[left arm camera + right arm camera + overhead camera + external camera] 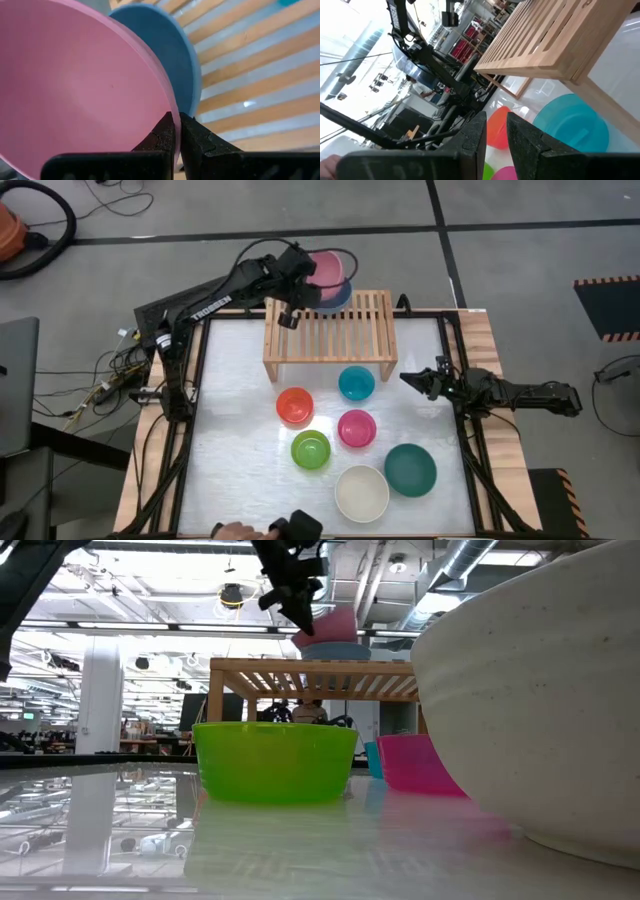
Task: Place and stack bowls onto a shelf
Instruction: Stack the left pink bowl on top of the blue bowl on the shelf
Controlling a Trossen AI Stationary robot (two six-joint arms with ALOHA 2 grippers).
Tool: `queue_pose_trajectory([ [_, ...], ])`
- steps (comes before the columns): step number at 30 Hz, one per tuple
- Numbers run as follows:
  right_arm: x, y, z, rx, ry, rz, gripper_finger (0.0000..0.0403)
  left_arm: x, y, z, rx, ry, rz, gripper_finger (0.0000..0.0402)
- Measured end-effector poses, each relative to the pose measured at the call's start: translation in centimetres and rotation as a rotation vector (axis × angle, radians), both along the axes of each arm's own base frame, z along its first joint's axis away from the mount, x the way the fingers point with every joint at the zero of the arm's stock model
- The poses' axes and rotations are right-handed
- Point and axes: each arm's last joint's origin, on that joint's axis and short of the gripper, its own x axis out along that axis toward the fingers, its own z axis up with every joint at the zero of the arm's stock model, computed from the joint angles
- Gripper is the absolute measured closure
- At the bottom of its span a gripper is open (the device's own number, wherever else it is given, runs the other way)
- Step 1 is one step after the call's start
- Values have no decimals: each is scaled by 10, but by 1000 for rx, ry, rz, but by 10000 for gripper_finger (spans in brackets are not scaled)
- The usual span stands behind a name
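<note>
Pinching the rim of the pink bowl (80,85) between nearly closed fingers, the left gripper (176,131) hovering over the middle of the shelf's far edge, with the bowl tilted above the blue bowl (167,60) sitting on the slats at that far edge. Leaving the rest of the slatted top bare. Waiting at the table's right edge, the right gripper (496,132), fingers drawn close together with a narrow gap and nothing between them. Crowding the white tabletop (230,410) in front of the shelf: cyan bowl (356,383), red bowl (295,406), magenta bowl (357,428), lime green bowl (310,450), dark teal bowl (410,469) and cream-white bowl (361,493), the last two touching at their rims. Showing open surface along the left side. Resting at the near edge, a person's hand (237,531). Spreading beyond, a grey floor with cables.
</note>
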Motion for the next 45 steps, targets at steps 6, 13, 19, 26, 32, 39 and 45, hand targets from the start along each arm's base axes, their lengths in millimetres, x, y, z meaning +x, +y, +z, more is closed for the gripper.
queue_pose_trajectory([
  [6, 0, 0, 0, 0, 0, -7, 300, 0, 0, 1, 7, 0, -17, 401],
  [13, 0, 0, 0, 0, 0, -7, 300, 5, -3, -7, -3, 45, -69, 401],
  [19, 0, 0, 0, 0, 0, -7, 300, 5, -3, -6, 5, 42, -74, 401],
  [26, 0, 0, 0, -1, 0, -7, 300, 5, -4, -6, 15, 54, -93, 401],
  [32, 0, 0, 0, -2, 0, -7, 300, 6, -4, -6, 7, 42, -89, 390],
  [39, 0, 0, 0, -7, 2, -6, 300, 9, -3, -3, 24, -6, -74, 335],
  [45, 0, 0, 0, -10, 2, -6, 300, 10, 0, 0, 82, -13, -33, 306],
])
